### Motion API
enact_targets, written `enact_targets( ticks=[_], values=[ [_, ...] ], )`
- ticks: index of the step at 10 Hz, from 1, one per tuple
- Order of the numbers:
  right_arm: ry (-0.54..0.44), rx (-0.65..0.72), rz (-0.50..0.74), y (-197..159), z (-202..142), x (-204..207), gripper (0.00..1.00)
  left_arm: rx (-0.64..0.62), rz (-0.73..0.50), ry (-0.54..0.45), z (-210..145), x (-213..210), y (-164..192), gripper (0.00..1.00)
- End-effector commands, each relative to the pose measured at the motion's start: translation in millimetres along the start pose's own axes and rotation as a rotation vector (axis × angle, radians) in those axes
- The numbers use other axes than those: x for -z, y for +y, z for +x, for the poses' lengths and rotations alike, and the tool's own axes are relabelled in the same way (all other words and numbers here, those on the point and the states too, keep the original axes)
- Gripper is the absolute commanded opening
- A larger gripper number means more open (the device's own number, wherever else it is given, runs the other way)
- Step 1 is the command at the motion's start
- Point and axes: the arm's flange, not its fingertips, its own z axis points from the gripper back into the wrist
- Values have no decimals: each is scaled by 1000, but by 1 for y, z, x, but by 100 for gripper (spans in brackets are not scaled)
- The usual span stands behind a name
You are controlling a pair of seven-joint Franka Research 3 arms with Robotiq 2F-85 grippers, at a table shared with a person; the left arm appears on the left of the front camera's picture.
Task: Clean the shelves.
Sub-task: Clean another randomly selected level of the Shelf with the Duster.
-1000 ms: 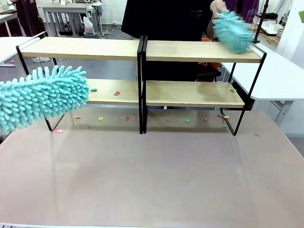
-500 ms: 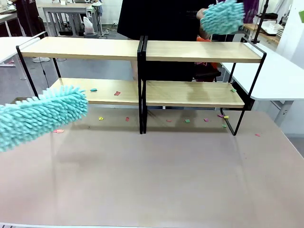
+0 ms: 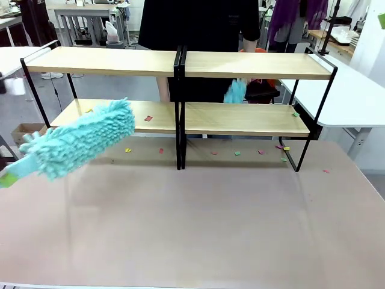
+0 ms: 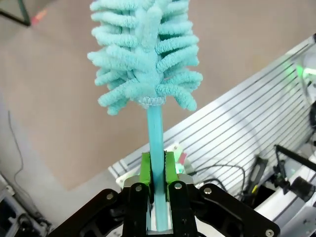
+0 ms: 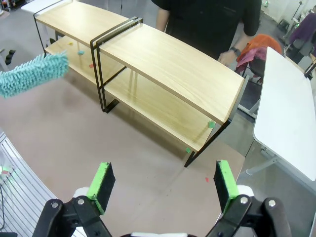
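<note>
Shelves [image 3: 252,65] light wood in black frames, duster [image 3: 90,141] turquoise head and handle, tabletop [image 3: 198,223] beige, scraps [image 3: 148,118] pink, green, yellow, left gripper [image 4: 157,165] and right gripper [image 5: 163,172] black with bright green pads [image 4: 145,169], person's top [image 3: 198,24] black.

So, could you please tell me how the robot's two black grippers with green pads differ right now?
The left gripper is shut on the thin handle of a fluffy turquoise microfibre duster; the right gripper stands wide open and holds nothing. The left gripper's pads press the handle from both sides, while the right gripper's pads sit far apart. Both are black with green pads, and neither touches the light-wood shelves.
</note>
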Motion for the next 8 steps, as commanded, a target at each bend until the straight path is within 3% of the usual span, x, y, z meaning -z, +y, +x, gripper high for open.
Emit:
enact_targets(
  ticks=[1, 2, 3, 5, 8],
  values=[
    [-3, 1, 12, -1, -1, 0, 100, -3, 20, 40, -16, 2, 9, 12],
    [-3, 1, 12, -1, -1, 0, 100, -3, 20, 40, -16, 2, 9, 12],
    [-3, 1, 12, -1, -1, 0, 100, 2, -3, 2, 3, 0, -1, 12],
    [-3, 1, 12, -1, -1, 0, 100, -99, 88, -42, 43, 9, -10, 12],
    [-3, 1, 12, -1, -1, 0, 100, -156, 79, -74, 91, 25, -22, 12]
  ],
)
